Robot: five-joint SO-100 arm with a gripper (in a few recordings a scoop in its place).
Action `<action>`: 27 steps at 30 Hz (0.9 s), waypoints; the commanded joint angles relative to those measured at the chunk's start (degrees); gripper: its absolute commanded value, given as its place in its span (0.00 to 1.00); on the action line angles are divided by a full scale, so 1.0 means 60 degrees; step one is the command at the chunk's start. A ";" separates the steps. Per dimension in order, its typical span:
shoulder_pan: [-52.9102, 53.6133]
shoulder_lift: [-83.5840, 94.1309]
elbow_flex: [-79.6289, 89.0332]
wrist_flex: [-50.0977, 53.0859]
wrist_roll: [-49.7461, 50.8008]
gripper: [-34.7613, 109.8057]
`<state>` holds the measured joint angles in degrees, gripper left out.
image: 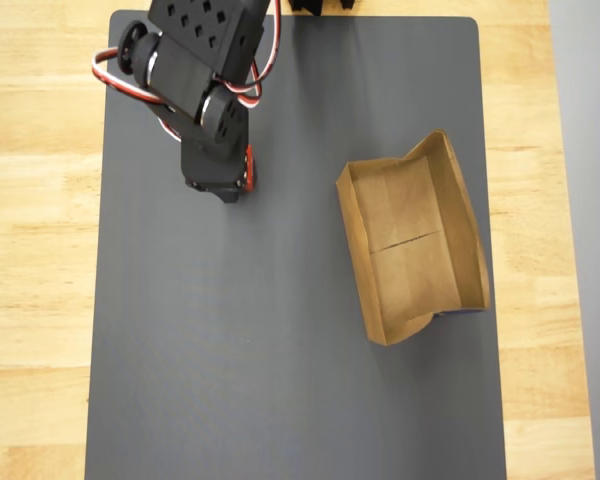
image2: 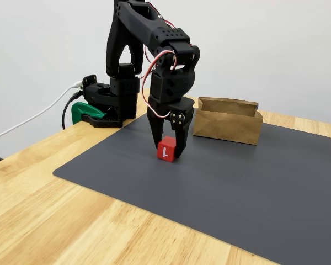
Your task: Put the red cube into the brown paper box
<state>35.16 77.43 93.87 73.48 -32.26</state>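
Observation:
The red cube (image2: 166, 149) is low on the dark mat with a white mark on its front face. My black gripper (image2: 168, 152) points straight down over it, one finger pressed against each side of the cube. In the overhead view the gripper (image: 230, 185) hides most of the cube (image: 248, 166), leaving a thin red sliver at its right edge. The brown paper box (image: 412, 240) lies empty on the mat to the right of the gripper, well apart from it. In the fixed view the box (image2: 226, 125) stands behind and right of the gripper.
A dark grey mat (image: 280, 380) covers the wooden table (image: 35, 250). The arm's base (image2: 107, 102) and a green clamp (image2: 83, 113) sit at the table's far left corner, with cables trailing off the edge.

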 commanded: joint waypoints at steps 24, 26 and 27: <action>-0.3677 0.9448 0.3940 -0.0718 0.2300 0.24; -0.4292 0.9609 0.3955 -0.0645 0.2930 0.24; -0.4570 0.9624 0.3955 -0.0601 0.3252 0.24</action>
<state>10.55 132.80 117.33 68.73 -15.56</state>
